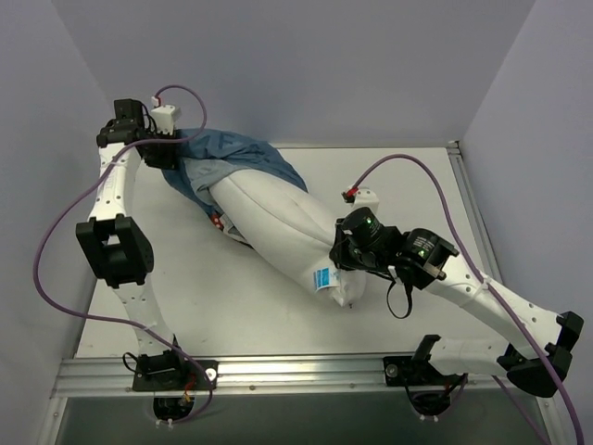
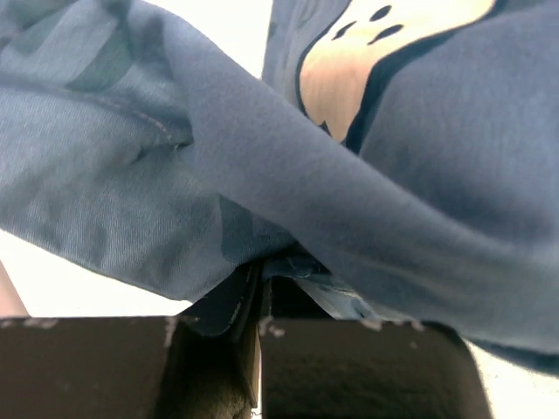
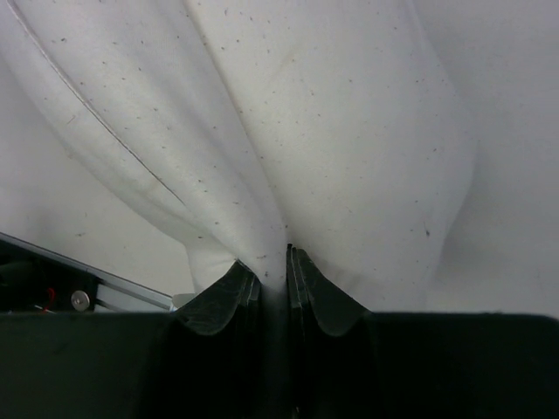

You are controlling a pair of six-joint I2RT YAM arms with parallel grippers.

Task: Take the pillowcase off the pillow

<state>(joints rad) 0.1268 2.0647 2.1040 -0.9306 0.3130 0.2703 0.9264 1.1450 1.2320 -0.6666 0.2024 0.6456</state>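
Left gripper (image 2: 259, 292): clamped on a pillowcase (image 1: 236, 158) fold at the far-left table (image 1: 232, 315) corner. Right gripper (image 3: 286, 259): pinching pillow (image 1: 278, 222) fabric near its tag (image 1: 323, 278). Step: stripping, cover bunched over far end only. Next move likely needs opposing pulls.

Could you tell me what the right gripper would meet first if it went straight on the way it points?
The pillow: the right gripper pinches a fold of its white fabric in its jaws, and the plump body fills the view directly ahead.
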